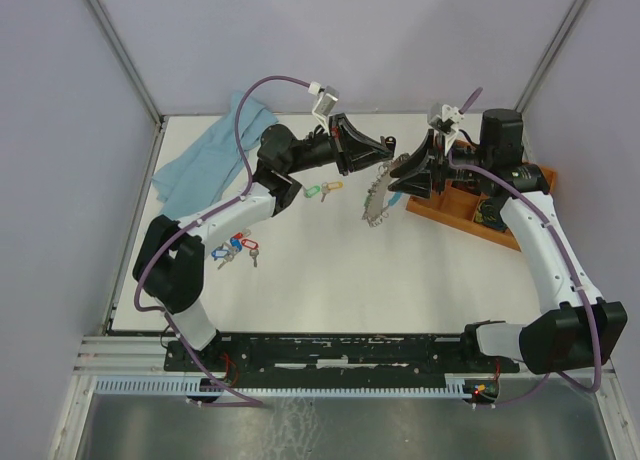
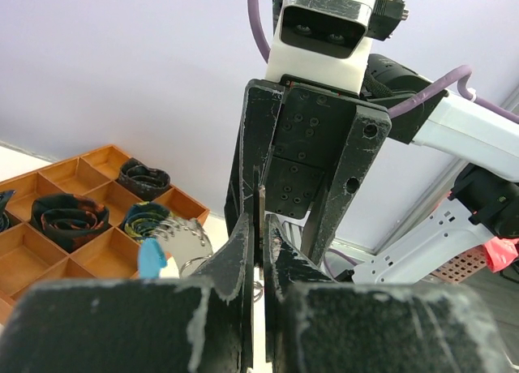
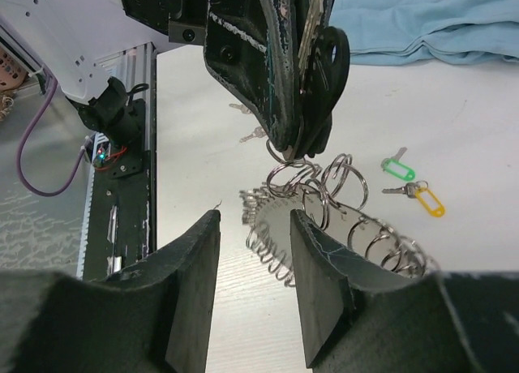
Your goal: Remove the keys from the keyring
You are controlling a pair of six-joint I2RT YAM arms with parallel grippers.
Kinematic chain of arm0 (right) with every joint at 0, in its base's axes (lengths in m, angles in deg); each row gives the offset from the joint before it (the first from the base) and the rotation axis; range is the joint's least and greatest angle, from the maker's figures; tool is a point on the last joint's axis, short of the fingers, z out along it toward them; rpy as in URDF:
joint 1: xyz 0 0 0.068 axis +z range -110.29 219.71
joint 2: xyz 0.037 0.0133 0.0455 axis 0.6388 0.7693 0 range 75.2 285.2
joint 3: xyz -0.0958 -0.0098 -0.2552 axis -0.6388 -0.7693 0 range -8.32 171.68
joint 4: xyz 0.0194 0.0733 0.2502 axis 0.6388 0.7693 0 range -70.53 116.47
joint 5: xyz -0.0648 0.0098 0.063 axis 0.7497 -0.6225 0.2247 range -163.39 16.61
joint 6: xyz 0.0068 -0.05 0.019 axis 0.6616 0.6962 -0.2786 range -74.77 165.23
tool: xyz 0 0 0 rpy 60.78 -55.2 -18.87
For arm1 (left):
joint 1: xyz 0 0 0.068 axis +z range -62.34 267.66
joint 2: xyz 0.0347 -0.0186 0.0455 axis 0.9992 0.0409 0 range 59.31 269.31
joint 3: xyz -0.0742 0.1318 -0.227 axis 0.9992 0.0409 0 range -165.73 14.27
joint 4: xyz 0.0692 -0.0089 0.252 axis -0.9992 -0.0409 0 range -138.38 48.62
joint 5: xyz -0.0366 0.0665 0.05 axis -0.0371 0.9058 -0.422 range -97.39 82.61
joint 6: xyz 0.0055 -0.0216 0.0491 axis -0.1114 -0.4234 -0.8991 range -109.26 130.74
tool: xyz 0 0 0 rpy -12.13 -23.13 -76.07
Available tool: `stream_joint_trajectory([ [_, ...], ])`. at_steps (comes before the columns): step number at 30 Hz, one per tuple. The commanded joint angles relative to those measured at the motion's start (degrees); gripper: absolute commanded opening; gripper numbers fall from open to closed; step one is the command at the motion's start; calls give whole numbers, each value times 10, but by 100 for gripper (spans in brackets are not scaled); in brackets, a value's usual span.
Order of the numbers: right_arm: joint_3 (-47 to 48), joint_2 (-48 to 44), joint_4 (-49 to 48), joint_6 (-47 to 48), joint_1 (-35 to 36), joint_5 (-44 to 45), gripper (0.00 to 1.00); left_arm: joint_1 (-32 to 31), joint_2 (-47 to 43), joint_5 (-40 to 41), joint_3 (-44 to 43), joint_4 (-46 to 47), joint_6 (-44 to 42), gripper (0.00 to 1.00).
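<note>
The keyring (image 1: 378, 198) is a round loop edged with many silver rings, hanging in the air between my two grippers. My left gripper (image 1: 385, 150) is shut on a key (image 3: 327, 58) with a black head and silver blade, and the keyring (image 3: 324, 227) dangles from that key by a split ring. In the left wrist view the thin blade (image 2: 261, 201) is pinched between the fingers of the left gripper (image 2: 261, 227). My right gripper (image 3: 253, 223) stands part open just to the right of the keyring, nothing between its fingers. Keys with green and yellow tags (image 1: 322, 190) lie on the table.
More loose keys with red and blue tags (image 1: 238, 246) lie near the left arm. A light blue cloth (image 1: 205, 155) is bunched at the back left. An orange wooden tray (image 1: 455, 217) with compartments holding rolled items sits at the right.
</note>
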Motion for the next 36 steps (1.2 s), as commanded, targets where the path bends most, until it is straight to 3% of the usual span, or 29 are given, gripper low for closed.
stream_joint_trajectory([
  [1,-1,-15,-26,-12,-1,4,48,-2,5,-8,-22,51,23,3],
  [23,16,-24,-4,1,-1,68,43,-9,12,-8,-32,34,17,3],
  [36,46,-30,76,100,-4,73,44,-12,13,-17,-36,33,18,3],
])
